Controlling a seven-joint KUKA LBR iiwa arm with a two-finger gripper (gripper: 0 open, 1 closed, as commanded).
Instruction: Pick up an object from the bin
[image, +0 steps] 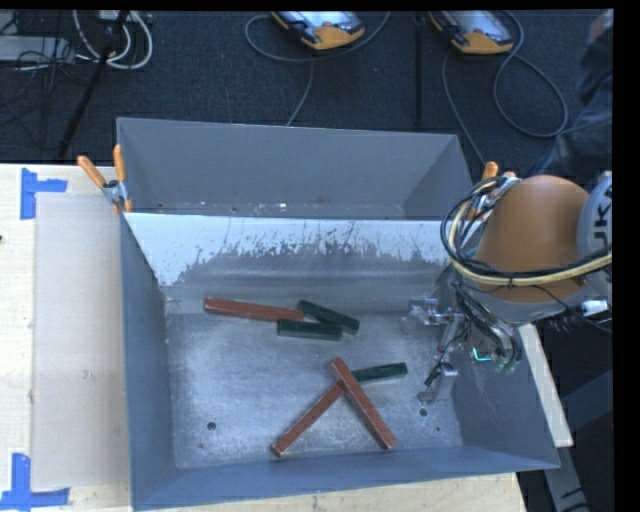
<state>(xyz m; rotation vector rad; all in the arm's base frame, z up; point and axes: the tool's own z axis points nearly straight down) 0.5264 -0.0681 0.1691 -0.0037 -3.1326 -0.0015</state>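
Note:
My gripper (432, 385) hangs low at the right side of the bin, just above the floor, with nothing seen in it. Nearest to it lies a short dark green bar (381, 373), a little to its left and apart from it. Just left of that, two brown bars lie crossed: one (363, 404) slants down to the right, and the other (308, 422) slants down to the left.
Further back near the middle lie a long brown bar (252, 310) and two dark green bars (329, 316) (309, 331) touching its right end. The arm's orange cover and cables hang over the bin's right wall. Bare floor spreads at the left.

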